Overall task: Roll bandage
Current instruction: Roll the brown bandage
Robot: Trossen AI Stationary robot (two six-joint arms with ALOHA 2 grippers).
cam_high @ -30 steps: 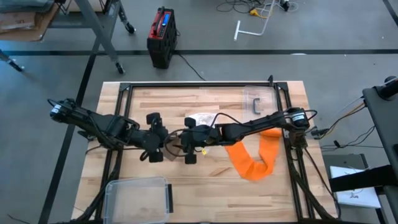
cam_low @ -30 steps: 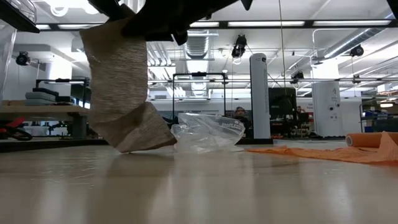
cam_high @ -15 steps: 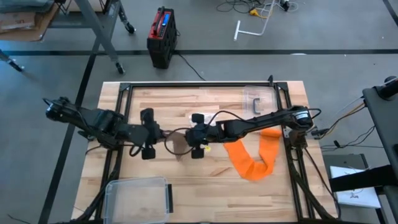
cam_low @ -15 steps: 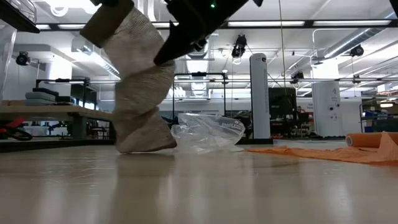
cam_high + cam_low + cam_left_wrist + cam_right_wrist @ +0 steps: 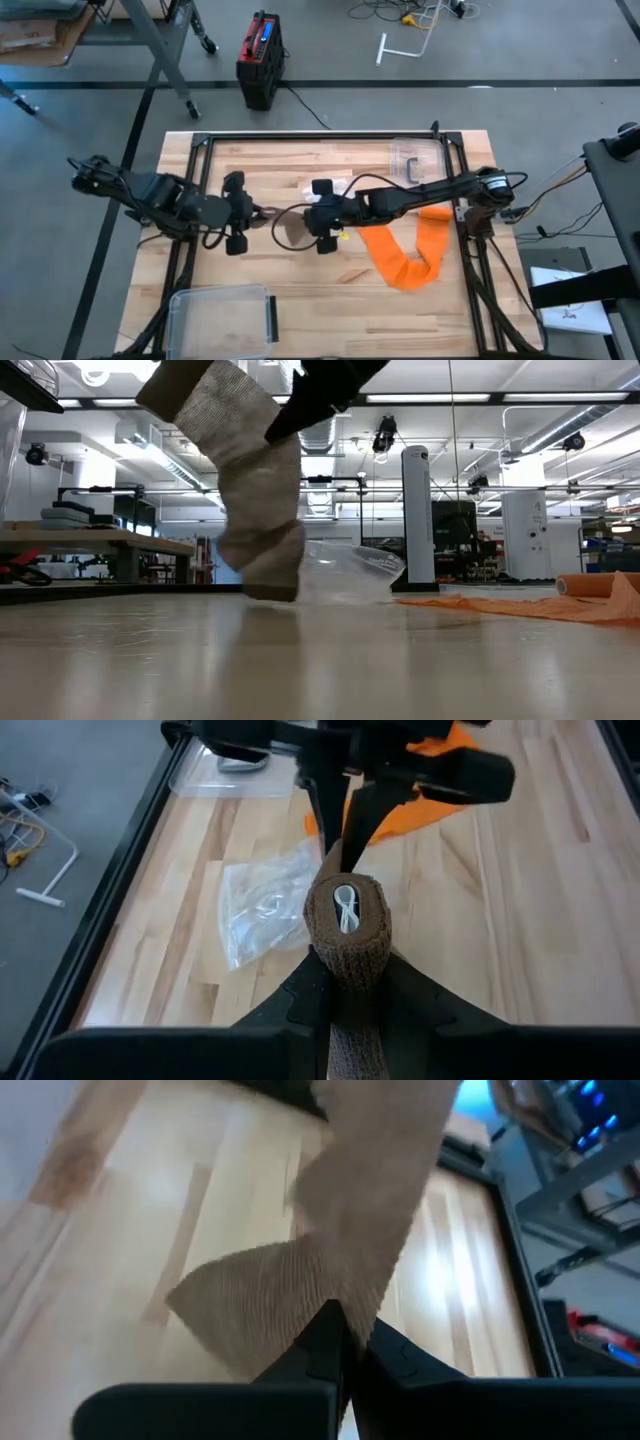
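So the left gripper (image 5: pixel 345 982) is clamping a small started roll of the brown bandage (image 5: pixel 347 925) above mid-table, while the right gripper (image 5: pixel 340 1342) is pinching the loose strip shut. Looks like plenty is hanging down unrolled, and the orange bandage (image 5: pixel 415 255) is lying flat, untouched.

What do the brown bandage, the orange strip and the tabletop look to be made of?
Brown bandage: matte ribbed woven fabric, probably elastic or cohesive wrap, judging by its crinkled texture; it is partly rolled, with something white at the core. Orange strip: thin, limp, matte fabric, folding flat on the table. Tabletop: pale wood planks, visible grain and joints, slight sheen.
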